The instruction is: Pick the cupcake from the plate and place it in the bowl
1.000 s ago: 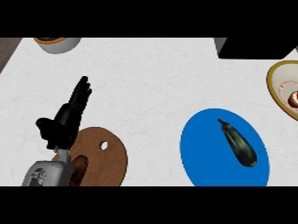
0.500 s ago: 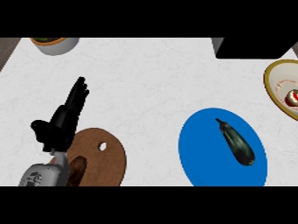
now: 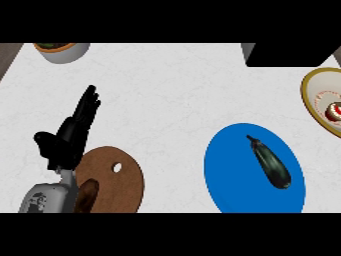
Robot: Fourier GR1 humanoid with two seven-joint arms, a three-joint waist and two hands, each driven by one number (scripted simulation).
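left robot hand [image 3: 71, 134] released, fingers straight, above the white table [image 3: 173, 100], cupcake [image 3: 339, 112] on the yellow-rimmed plate [image 3: 313, 87] far right, bowl [image 3: 62, 51] top left, eggplant [image 3: 269, 162] on blue plate [image 3: 228, 175]

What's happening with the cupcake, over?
Left hand open, fingers straight, over counter. Right hand unseen. Cupcake sits untouched on its yellow-rimmed plate. Nothing blocking it.
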